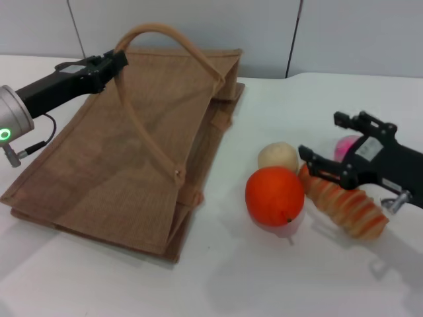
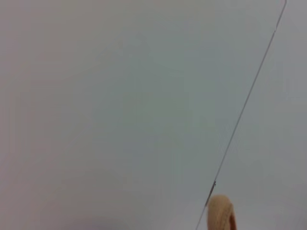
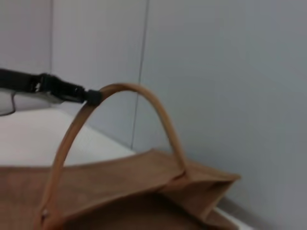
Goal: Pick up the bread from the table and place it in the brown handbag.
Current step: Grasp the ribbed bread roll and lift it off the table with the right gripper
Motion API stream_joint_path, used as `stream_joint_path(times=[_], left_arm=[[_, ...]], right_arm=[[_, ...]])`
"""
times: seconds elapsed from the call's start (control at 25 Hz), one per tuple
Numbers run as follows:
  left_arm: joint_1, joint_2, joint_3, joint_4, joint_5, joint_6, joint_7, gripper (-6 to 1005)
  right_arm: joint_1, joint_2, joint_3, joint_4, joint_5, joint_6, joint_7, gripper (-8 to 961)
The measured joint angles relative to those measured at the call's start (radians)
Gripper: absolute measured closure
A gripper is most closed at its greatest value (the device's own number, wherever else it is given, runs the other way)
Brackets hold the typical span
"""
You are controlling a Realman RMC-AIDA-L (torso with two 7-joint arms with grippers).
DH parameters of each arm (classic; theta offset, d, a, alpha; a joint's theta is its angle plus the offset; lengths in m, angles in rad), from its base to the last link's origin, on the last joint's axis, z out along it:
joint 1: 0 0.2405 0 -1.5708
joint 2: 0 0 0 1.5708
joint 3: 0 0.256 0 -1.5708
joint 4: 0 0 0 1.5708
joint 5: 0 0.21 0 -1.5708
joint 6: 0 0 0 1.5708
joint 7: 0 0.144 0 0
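The bread (image 1: pixel 348 208), a ridged orange-and-cream loaf, lies on the white table (image 1: pixel 264 277) at the right. My right gripper (image 1: pixel 324 140) is open and hovers well above the loaf, its lower finger over the loaf's edge. The brown handbag (image 1: pixel 112 165) lies on its side at the left. My left gripper (image 1: pixel 121 61) is shut on its handle (image 1: pixel 165 33) and holds the loop up, which opens the bag's mouth. The right wrist view shows the handle (image 3: pixel 153 103), the left gripper (image 3: pixel 90 96) and the bag's top edge (image 3: pixel 158 177). A bit of handle (image 2: pixel 220 214) shows in the left wrist view.
A round orange fruit (image 1: pixel 274 195) sits left of the bread, between it and the bag. A small cream bun (image 1: pixel 278 156) lies behind the orange. A pink object (image 1: pixel 344 146) lies behind the right gripper. A grey wall stands behind the table.
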Motion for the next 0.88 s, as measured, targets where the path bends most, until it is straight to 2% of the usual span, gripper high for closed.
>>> stream_joint_path(times=[0.08, 0.2, 0.24, 0.28, 0.4, 0.48, 0.56, 0.68, 0.72, 0.76, 0.84, 0.88], left_arm=[[0.002, -0.001, 0.000, 0.006, 0.000, 0.005, 0.013, 878], [0.006, -0.001, 0.000, 0.014, -0.001, 0.022, 0.030, 878], [0.007, 0.000, 0.000, 0.018, -0.006, 0.029, 0.036, 878], [0.007, 0.000, 0.000, 0.018, -0.006, 0.029, 0.036, 878], [0.008, 0.000, 0.000, 0.019, -0.013, 0.035, 0.038, 878], [0.009, 0.000, 0.000, 0.019, -0.013, 0.036, 0.038, 878], [0.009, 0.000, 0.000, 0.019, -0.013, 0.035, 0.038, 878], [0.009, 0.000, 0.000, 0.019, -0.013, 0.034, 0.038, 878], [0.009, 0.000, 0.000, 0.019, -0.013, 0.034, 0.039, 878], [0.009, 0.000, 0.000, 0.019, -0.013, 0.034, 0.041, 878], [0.009, 0.000, 0.000, 0.019, -0.013, 0.034, 0.042, 878], [0.009, 0.000, 0.000, 0.019, -0.013, 0.034, 0.043, 878]], right_arm=[[0.000, -0.014, 0.025, -0.025, 0.000, -0.090, -0.001, 96], [-0.004, -0.014, 0.086, -0.040, -0.001, -0.259, -0.006, 96], [-0.013, -0.008, 0.132, -0.050, -0.001, -0.357, -0.023, 96], [-0.013, -0.008, 0.132, -0.050, -0.001, -0.357, -0.023, 96], [-0.042, 0.029, 0.225, -0.056, -0.001, -0.493, -0.091, 95], [-0.076, 0.070, 0.313, -0.057, -0.001, -0.590, -0.165, 95], [-0.123, 0.131, 0.434, -0.058, -0.002, -0.716, -0.270, 95], [-0.199, 0.247, 0.644, -0.068, -0.003, -0.919, -0.452, 94], [-0.226, 0.290, 0.721, -0.074, -0.002, -0.992, -0.524, 93], [-0.251, 0.343, 0.810, -0.078, -0.003, -1.075, -0.599, 92], [-0.277, 0.413, 0.938, -0.080, -0.003, -1.199, -0.693, 89], [-0.279, 0.435, 0.988, -0.077, -0.003, -1.264, -0.725, 88]])
